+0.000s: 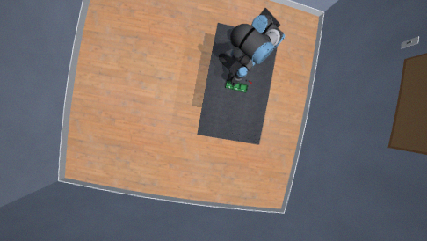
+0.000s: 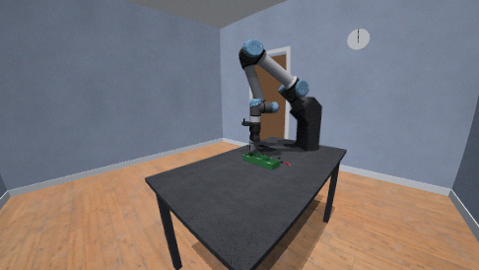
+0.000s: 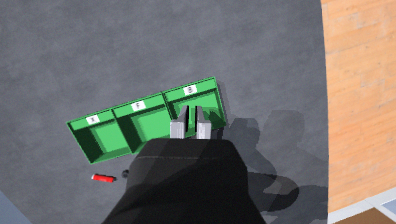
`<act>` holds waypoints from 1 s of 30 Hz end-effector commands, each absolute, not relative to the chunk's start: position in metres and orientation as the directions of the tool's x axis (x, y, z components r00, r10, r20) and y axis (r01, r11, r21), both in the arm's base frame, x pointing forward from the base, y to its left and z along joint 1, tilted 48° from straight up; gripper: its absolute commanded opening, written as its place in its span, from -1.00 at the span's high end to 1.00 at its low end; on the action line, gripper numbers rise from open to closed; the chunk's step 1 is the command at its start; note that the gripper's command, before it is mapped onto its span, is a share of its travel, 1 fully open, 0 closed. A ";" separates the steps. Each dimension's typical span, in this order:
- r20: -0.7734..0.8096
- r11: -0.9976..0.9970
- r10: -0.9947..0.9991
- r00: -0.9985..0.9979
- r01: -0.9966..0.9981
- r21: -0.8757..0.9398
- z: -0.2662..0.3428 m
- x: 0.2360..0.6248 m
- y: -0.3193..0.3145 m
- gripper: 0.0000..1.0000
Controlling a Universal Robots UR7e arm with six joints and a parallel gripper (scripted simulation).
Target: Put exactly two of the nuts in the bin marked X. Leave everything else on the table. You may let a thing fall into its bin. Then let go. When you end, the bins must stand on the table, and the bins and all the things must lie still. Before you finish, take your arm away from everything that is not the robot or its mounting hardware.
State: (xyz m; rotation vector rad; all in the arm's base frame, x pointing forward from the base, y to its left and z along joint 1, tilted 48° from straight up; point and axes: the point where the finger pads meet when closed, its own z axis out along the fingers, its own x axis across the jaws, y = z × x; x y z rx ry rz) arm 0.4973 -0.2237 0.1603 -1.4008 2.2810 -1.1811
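- Claw [image 3: 191, 110] fingers are standing close together with only a narrow slit between them, and nothing is showing in that slit.
- Its fingertips are pointing down over the right-hand compartment of a green tray of bins [image 3: 121, 126], the one labelled B [image 3: 189, 90]; whether they are touching the floor of that compartment cannot be told.
- Bin X [image 3: 92, 120] is sitting at the opposite, left end of the tray, with bin F [image 3: 138, 106] between it and B.
- Only a green floor is showing inside bin X in the wrist view.
- A small dark thing [image 3: 125, 173], maybe a nut but too small to be sure, is lying on the table [image 3: 150, 40] just outside the tray, close to bin X and half hidden by the claw's black body.
- A small red stick [image 3: 103, 178] is lying on the table right beside that dark thing.
- From the side, the arm is reaching straight down at the far end of the tray [image 2: 261, 160], with the red stick [image 2: 288, 164] just past the tray's near end.
- The tray is resting flat on the dark table top.
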 end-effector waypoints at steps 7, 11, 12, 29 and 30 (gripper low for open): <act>0.372 0.010 -0.869 -0.327 -0.762 -0.648 0.161 0.497 -0.223 0.39; 0.390 -0.019 -0.871 -0.299 -0.772 -0.635 0.161 0.497 -0.223 0.39; 0.390 -0.019 -0.871 -0.299 -0.772 -0.635 0.161 0.497 -0.223 0.39; 0.391 -0.020 -0.870 -0.300 -0.771 -0.636 0.145 0.512 -0.236 0.39; 0.391 -0.020 -0.870 -0.300 -0.771 -0.636 0.144 0.514 -0.238 0.39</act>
